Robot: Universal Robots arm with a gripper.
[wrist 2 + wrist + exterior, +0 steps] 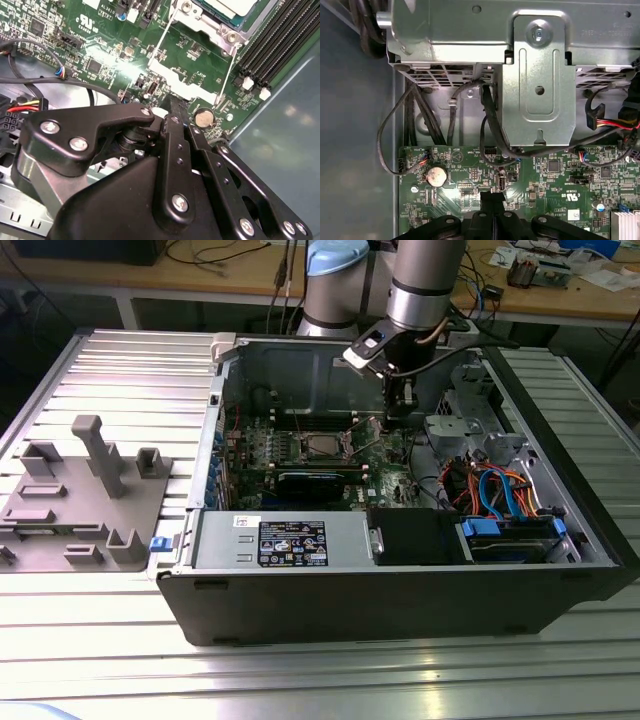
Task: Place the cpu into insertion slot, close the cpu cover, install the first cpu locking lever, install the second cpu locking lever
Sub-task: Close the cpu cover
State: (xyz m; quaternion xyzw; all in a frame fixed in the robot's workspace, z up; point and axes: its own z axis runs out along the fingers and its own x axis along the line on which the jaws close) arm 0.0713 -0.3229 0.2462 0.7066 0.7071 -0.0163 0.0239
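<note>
Closest in the second wrist view, the hand (173, 104) showed its fingers pinched together, seemingly empty, just beside the raised cpu cover (176, 82). The cpu (322, 447) lay in its socket. An off-centre push could have skewed that cover or scraped the motherboard (100, 30). The power-supply label (292, 543) carried print, left unread.

- The cpu (235, 4), well apart from the coin cell battery (203, 118), is cut off by the picture's edge in the second wrist view; 1 pale corner shows.
- The gripper (173, 104) hides the motherboard (100, 45) just beside the battery.
- In the first wrist view, black cables (487, 125) beyond the battery pass behind a metal bracket (535, 85).
- In the exterior view, the cpu socket (322, 446) is too small to tell whether it is closed.
</note>
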